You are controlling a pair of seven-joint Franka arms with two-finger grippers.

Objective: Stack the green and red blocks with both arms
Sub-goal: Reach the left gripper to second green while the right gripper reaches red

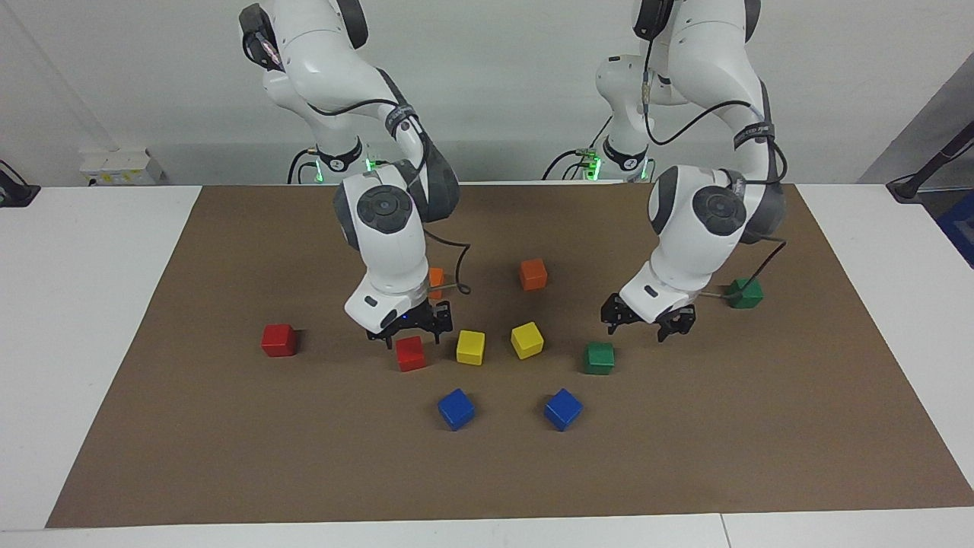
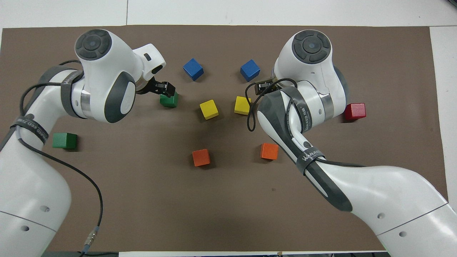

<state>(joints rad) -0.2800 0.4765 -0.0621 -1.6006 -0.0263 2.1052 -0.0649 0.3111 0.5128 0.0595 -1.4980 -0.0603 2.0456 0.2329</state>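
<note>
One red block [image 1: 410, 353] lies on the brown mat [image 1: 228, 426] beside a yellow cube. My right gripper [image 1: 409, 333] is open and hangs just over it, not gripping it. In the overhead view the right arm hides this block, and only a little of the right gripper [image 2: 264, 87] shows. The second red block [image 1: 278, 339] [image 2: 355, 111] lies alone toward the right arm's end. My left gripper [image 1: 645, 329] [image 2: 162, 89] is open and empty, over the mat at the edge of a green block [image 1: 599, 358] [image 2: 169, 100], apart from it. The second green block [image 1: 744, 293] [image 2: 64, 140] lies toward the left arm's end.
Two yellow cubes [image 1: 470, 347] [image 1: 526, 339] lie between the grippers. Two blue cubes [image 1: 456, 409] [image 1: 563, 409] lie farther from the robots. Two orange cubes [image 1: 533, 274] [image 1: 436, 280] lie nearer to the robots. White table [image 1: 76, 304] surrounds the mat.
</note>
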